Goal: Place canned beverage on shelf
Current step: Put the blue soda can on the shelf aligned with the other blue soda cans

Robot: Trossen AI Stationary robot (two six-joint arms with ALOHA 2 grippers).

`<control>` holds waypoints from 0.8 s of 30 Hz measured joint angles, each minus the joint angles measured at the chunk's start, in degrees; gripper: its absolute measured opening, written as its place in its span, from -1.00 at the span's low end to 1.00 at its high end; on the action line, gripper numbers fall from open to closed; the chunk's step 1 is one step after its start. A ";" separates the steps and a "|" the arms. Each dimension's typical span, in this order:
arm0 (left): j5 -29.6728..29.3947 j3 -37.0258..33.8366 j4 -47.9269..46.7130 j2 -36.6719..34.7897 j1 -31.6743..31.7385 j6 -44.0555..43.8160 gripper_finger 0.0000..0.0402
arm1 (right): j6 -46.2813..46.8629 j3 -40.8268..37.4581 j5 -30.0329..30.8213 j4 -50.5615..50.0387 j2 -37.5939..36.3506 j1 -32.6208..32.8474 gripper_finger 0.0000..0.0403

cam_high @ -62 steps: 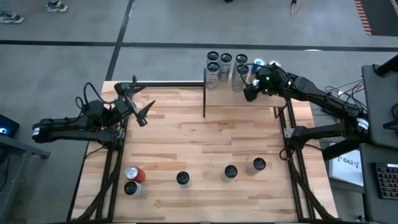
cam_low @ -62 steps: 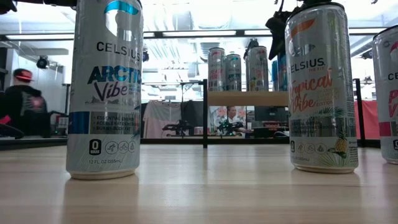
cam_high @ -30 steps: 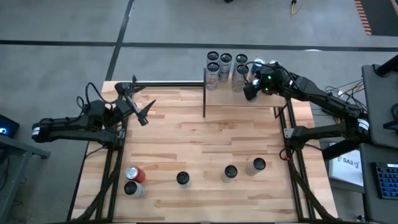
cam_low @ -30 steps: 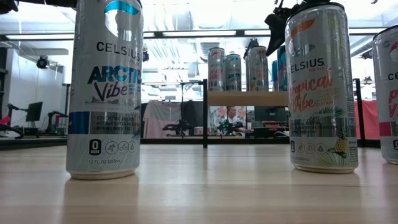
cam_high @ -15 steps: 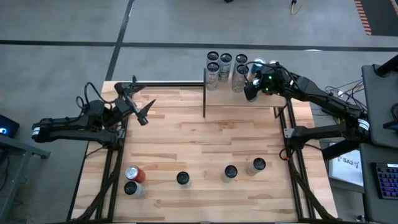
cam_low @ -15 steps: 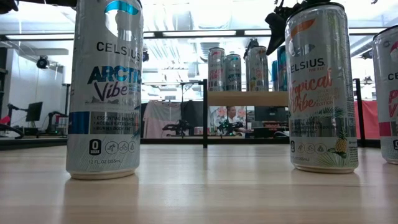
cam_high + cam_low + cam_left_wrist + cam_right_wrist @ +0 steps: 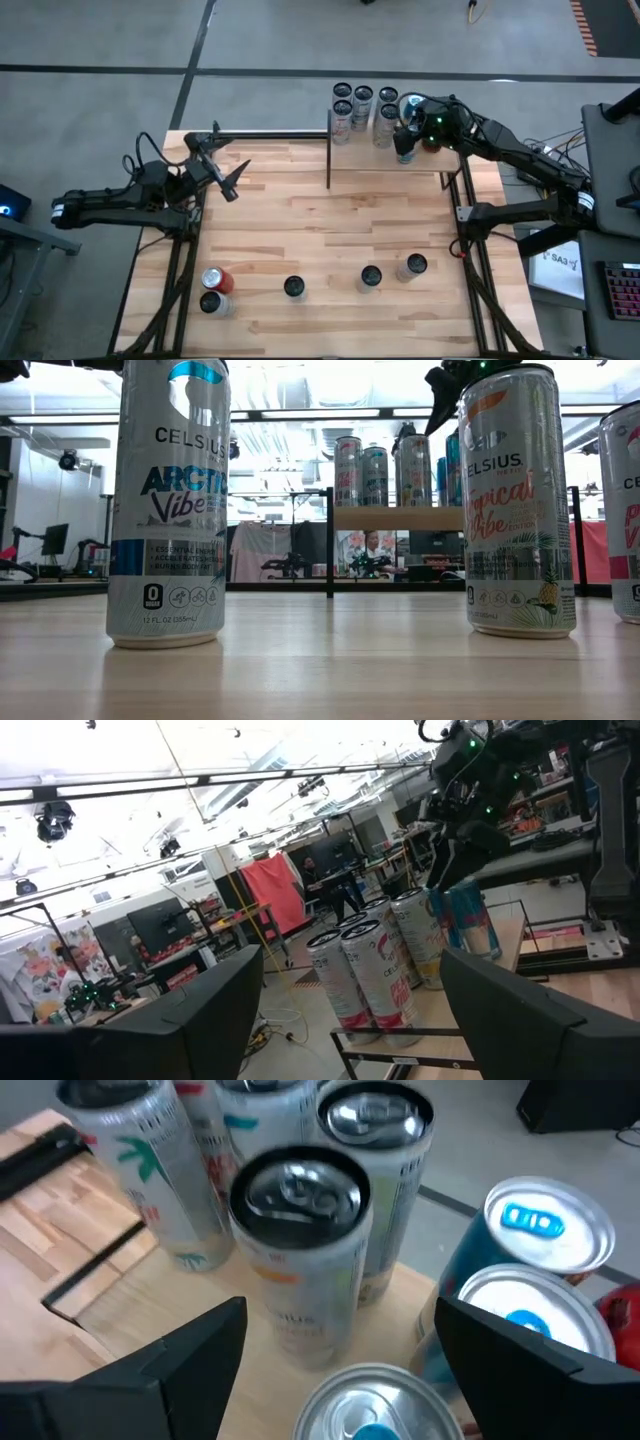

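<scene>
Shelf: small light-wood board with black posts at the table's far edge, right of centre — it carries a cluster of cans, packed close together so more will fit.
Shelf cans, right wrist view: a silver can stands upright just ahead of my fingers; a blue-topped can stands beside it, more silver ones behind.
My right gripper: over the right end of that cluster, above the can tops. Jaws apart, wide. Nothing sits between the fingers; I judge a can has been set down here, though which one I cannot tell.
My left gripper: waiting over the table's far left corner, well apart from the shelf. Jaws apart, empty.
Cans to be shelved: a near row on the tabletop — a red can and a dark-topped one at near left, three more towards the right. All upright, all but the near-left pair spaced apart, presumably for a clean grasp.
Low view: the Arctic Vibe can and the Tropical Vibe can stand untouched.
</scene>
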 joint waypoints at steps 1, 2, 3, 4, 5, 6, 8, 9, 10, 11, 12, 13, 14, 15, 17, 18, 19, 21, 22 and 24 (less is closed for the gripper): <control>0.00 0.00 0.00 0.00 0.00 0.02 0.44 | -0.09 0.51 0.00 -0.03 0.00 0.00 0.56; 0.00 0.00 0.00 0.00 0.00 0.02 0.44 | -0.23 1.05 0.00 0.00 0.00 0.00 0.56; 0.00 0.00 0.00 0.02 0.00 0.02 0.44 | -0.21 1.58 0.00 0.02 0.00 0.00 0.56; 0.00 0.00 0.00 0.01 0.00 0.02 0.44 | 0.08 2.14 0.00 -0.07 0.00 0.00 0.56; 0.00 0.00 0.00 0.01 0.00 0.02 0.44 | 0.48 2.79 0.00 -0.39 0.06 0.00 0.55; 0.00 0.00 0.00 0.01 0.00 0.02 0.44 | 1.21 3.38 0.00 -0.65 0.11 0.00 0.55; 0.00 0.00 0.00 0.00 0.00 0.04 0.44 | 2.34 4.56 -0.04 -1.72 0.32 0.19 0.53; 0.00 0.00 0.00 0.00 0.00 0.04 0.44 | 3.00 5.01 -0.03 -2.35 0.56 0.50 0.50; 0.00 0.00 0.00 0.02 0.00 0.04 0.44 | 3.46 5.40 -0.05 -3.00 0.85 0.92 0.47; 0.00 0.00 0.00 0.02 0.00 0.04 0.44 | 4.09 5.65 -0.05 -3.59 1.17 1.36 0.43; 0.01 0.00 0.00 0.02 0.00 0.04 0.44 | 4.55 5.95 -0.10 -4.29 1.57 1.82 0.38; 0.02 0.00 0.00 0.00 0.00 0.04 0.44 | 5.01 6.29 -0.17 -5.03 1.96 2.27 0.32; 0.02 0.00 0.00 0.02 0.00 0.04 0.44 | 5.64 6.66 -0.29 -5.79 2.49 2.63 0.25; 0.02 0.00 0.00 0.02 0.00 0.04 0.44 | 6.22 7.14 -0.32 -6.82 3.00 2.99 0.18; 0.02 0.00 0.00 0.07 0.00 0.04 0.44 | 7.53 8.25 -0.26 -9.40 4.09 3.51 0.03; 0.02 0.00 0.00 0.07 0.00 0.13 0.44 | 7.82 8.83 -0.14 -10.83 4.62 3.69 -0.06; 0.02 0.00 0.00 0.07 -0.01 0.33 0.44 | 8.20 9.38 -0.07 -12.25 5.15 3.79 -0.14; 0.02 0.00 0.00 0.07 0.00 0.48 0.44 | 9.22 10.32 0.02 -14.45 6.03 3.80 -0.30; 0.02 0.01 0.00 0.07 -0.02 0.48 0.44 | 9.60 10.82 0.19 -15.11 6.35 3.80 -0.38; 0.02 0.00 0.00 0.07 -0.01 0.46 0.44 | 10.07 11.44 1.06 -16.07 6.57 3.80 -0.53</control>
